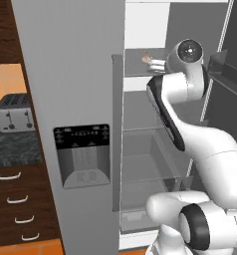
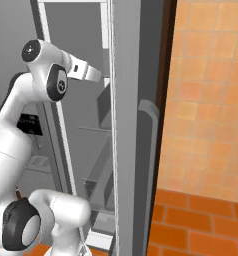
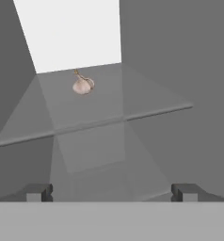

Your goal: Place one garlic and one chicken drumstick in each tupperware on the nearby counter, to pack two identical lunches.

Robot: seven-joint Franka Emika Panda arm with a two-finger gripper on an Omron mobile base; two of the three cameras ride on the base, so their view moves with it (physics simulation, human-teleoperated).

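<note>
**Arm reaches into the open fridge, garlic waiting on a glass shelf**

The white arm (image 1: pixel 190 134) is stretched up and forward into the open fridge (image 1: pixel 140 149), its hand level with an upper shelf. From the hand's own camera the pincer (image 3: pixel 112 193) stands wide open, its two dark fingertips (image 3: pixel 37 192) set far apart at the bottom of that view, with nothing between them.

Ahead of the pincer lies a single garlic (image 3: pixel 82 84), a pale pinkish bulb with a short stem, resting on a clear glass shelf (image 3: pixel 109 101) towards the back of the compartment, close to the white rear wall. The pincer is well apart from it, short of the shelf's front edge. From the left base camera the garlic (image 1: pixel 147 58) peeks out on the upper shelf, just beside the arm's wrist.

To the left, past the fridge's closed door with its dispenser panel (image 1: pixel 83 154), a silver toaster (image 1: pixel 13 112) sits on the speckled dark counter (image 1: pixel 13 149) over dark wood drawers (image 1: pixel 18 209) with white handles.
</note>
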